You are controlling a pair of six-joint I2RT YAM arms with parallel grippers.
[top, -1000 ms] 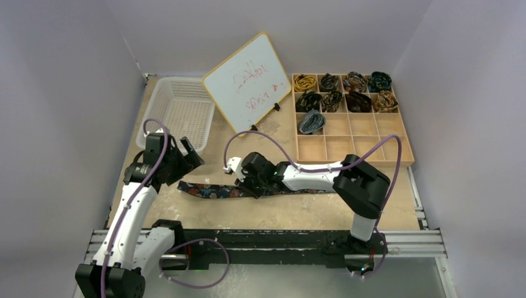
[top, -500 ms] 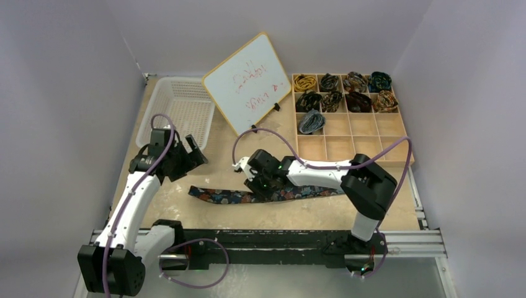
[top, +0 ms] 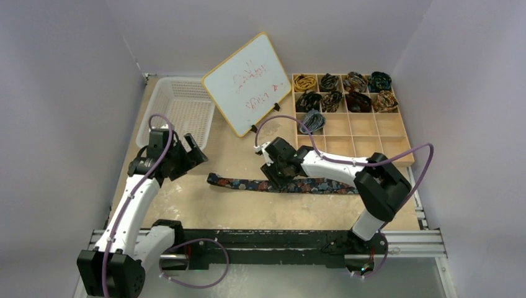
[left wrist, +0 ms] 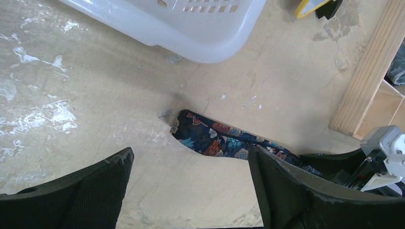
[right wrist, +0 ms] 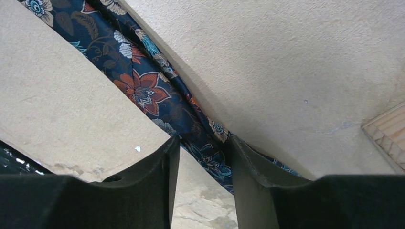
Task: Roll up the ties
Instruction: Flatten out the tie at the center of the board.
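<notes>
A long navy floral tie [top: 239,183] lies flat and unrolled across the middle of the table. My right gripper [top: 273,179] is low over its middle. In the right wrist view the tie [right wrist: 143,90] runs on the table between the parted fingers of my right gripper [right wrist: 204,139], which stands open. My left gripper [top: 196,149] hovers left of the tie's end, wide open. In its wrist view the tie's blunt end [left wrist: 210,138] lies just beyond the left gripper [left wrist: 190,152], with bare table between the fingers. Several rolled ties [top: 343,90] sit in the wooden tray.
The wooden compartment tray [top: 372,146] stands at the back right, its edge [left wrist: 367,81] also showing in the left wrist view. A whiteboard [top: 248,84] stands at the back centre. A white plastic basket [top: 180,112] sits at the back left.
My right gripper has moved to the right and slightly back, dragging the tie along the table, and its jaws have widened. The left gripper moved back a little and stayed open.
</notes>
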